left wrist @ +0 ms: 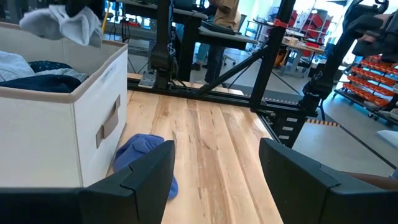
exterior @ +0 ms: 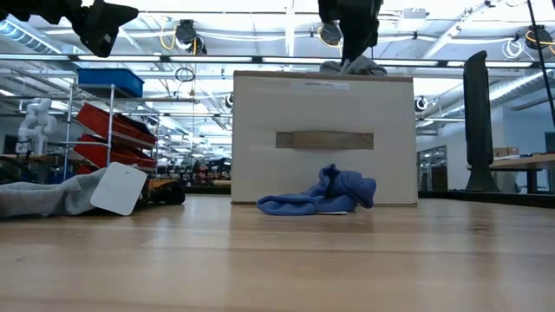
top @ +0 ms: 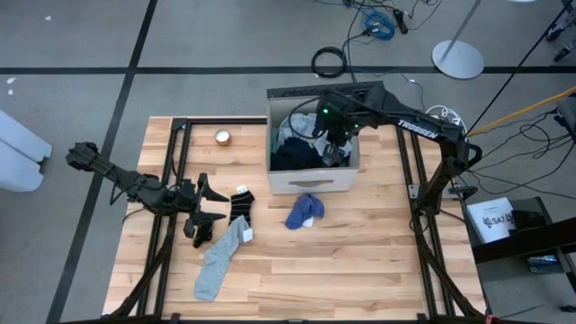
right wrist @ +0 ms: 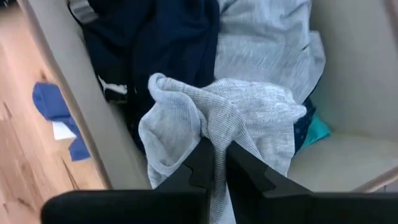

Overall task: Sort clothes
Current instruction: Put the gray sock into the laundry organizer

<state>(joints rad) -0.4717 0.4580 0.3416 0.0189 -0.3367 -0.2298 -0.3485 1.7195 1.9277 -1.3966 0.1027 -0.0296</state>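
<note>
Over the beige box (top: 313, 183) near the table's far edge, my right gripper (right wrist: 216, 163) pinched a light grey garment (right wrist: 242, 118), seemingly a sock, while my left gripper (left wrist: 214, 171) hung spread.

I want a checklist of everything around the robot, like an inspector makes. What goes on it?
Surface: pale wooden table.
Job's things: beige fabric box holding dark and grey clothes; crumpled blue cloth in front of it; long grey sock, black striped sock near the left arm.
Clutter: small round tan object at the table's far side.
Grippers: right gripper above the box, pinching a pale grey sock; left gripper open, above the table beside the socks, holding nothing.
Cables: black coil and blue bundle on the floor.
Surroundings: red shelving, white lamp base.
</note>
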